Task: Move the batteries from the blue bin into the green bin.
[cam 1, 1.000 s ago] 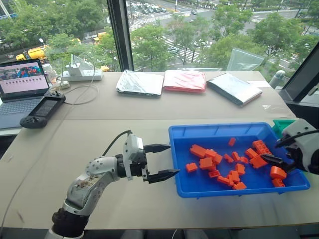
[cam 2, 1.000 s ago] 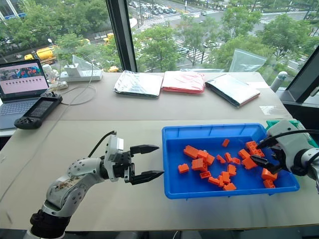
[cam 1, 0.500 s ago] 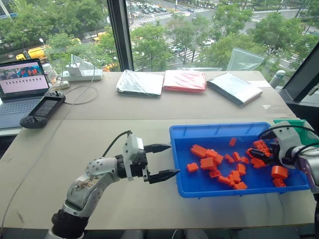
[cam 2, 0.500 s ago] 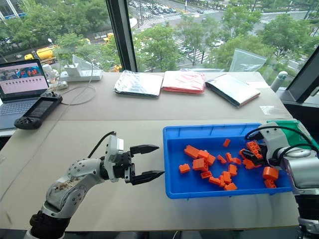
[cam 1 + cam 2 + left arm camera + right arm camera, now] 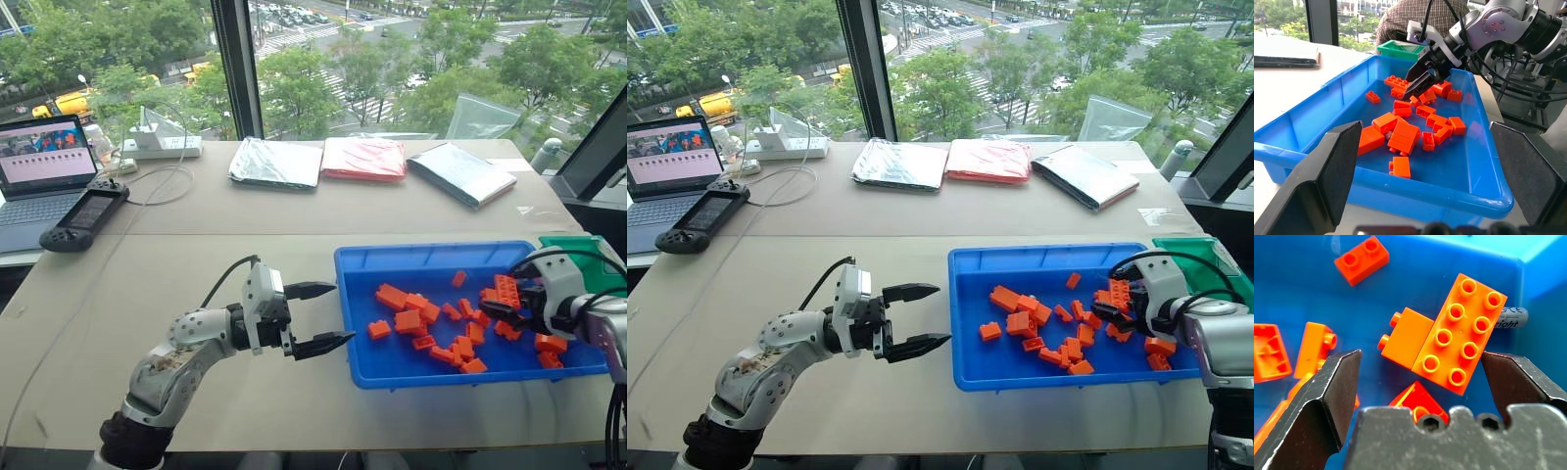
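Several orange studded bricks (image 5: 411,318) are lying loose in the blue bin (image 5: 431,252). Just past that bin's right end stands the green bin (image 5: 580,251). My right gripper (image 5: 500,311) is open inside the blue bin near its right end. It points down at a large eight-stud brick (image 5: 1462,333) and a smaller brick (image 5: 1403,337) touching it, both lying between the jaws. A small grey printed cylinder (image 5: 1511,316) pokes out from behind the large brick. My left gripper (image 5: 341,313) is open and empty, level, just left of the blue bin's left wall.
At the table's far side lie two silver pouches (image 5: 276,162) and a red one (image 5: 363,158). A laptop (image 5: 41,176), a black controller (image 5: 86,217) and a power strip (image 5: 162,147) with cables sit far left. A person in a plaid shirt (image 5: 1415,14) is beyond the green bin.
My right gripper has come left from the blue bin's right rim, further in over the bricks, and its wrist has rolled. The left arm has stayed still.
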Robot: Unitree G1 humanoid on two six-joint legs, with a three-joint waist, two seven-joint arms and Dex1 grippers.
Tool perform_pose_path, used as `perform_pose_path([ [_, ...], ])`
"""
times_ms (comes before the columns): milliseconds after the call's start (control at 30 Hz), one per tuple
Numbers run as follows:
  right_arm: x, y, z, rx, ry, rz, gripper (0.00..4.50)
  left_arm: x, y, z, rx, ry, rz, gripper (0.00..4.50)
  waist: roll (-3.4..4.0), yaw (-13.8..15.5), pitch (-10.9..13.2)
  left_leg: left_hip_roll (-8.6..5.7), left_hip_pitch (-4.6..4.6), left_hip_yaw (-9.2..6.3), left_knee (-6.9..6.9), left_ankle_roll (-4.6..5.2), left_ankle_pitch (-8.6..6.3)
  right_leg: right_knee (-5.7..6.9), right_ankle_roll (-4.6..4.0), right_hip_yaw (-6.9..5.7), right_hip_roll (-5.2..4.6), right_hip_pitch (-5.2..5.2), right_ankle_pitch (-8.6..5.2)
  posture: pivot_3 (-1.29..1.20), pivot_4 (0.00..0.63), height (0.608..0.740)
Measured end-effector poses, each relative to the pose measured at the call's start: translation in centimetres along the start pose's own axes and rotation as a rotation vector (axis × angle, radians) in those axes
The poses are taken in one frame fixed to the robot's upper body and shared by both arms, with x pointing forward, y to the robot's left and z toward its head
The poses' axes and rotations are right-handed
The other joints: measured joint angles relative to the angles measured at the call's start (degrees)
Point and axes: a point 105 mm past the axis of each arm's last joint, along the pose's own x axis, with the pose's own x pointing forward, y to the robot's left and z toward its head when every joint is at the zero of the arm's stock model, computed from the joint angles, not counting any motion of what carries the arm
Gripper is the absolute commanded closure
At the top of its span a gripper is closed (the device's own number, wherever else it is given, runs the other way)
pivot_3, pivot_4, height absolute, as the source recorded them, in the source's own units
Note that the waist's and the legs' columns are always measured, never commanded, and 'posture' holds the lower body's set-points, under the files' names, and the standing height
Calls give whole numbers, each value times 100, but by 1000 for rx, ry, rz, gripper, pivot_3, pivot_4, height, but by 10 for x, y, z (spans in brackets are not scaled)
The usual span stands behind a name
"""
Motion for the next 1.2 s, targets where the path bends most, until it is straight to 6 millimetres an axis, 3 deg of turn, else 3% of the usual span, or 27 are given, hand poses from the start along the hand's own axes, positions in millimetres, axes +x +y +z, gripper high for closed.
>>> perform_pose_path([
  [367,20,-21,-17,40,81,-161,8,-1,0,0,1,5,-2,0,0,-27,0,0,0,0,-2,0,0,0,0,0,0,-2,0,0,150,740],
  [467,27,-18,-9,54,50,-157,740,-1,0,-1,0,5,-2,0,0,-38,0,1,0,0,-2,0,0,0,0,1,1,-2,0,0,150,740],
  [700,34,-23,-5,69,32,-191,3047,-1,-1,-1,-1,6,-4,0,0,-29,0,-1,-1,0,-2,0,0,0,0,0,-1,-2,0,0,150,740],
  [833,34,-23,-5,66,31,-196,3058,-2,-1,-1,0,9,-5,0,0,-38,0,-1,0,0,-2,0,0,0,0,0,0,-2,0,0,150,740],
  [967,23,-27,-5,33,37,-219,3058,-2,-1,-2,1,11,-7,0,2,-26,0,-2,-3,0,-3,0,0,0,0,0,-2,-3,0,0,150,740],
  [1200,-37,-26,33,-10,-80,-222,3058,-3,-1,-2,0,13,-11,0,4,-25,1,2,-2,-3,-4,1,-1,-1,0,-2,2,-2,0,0,150,740],
])
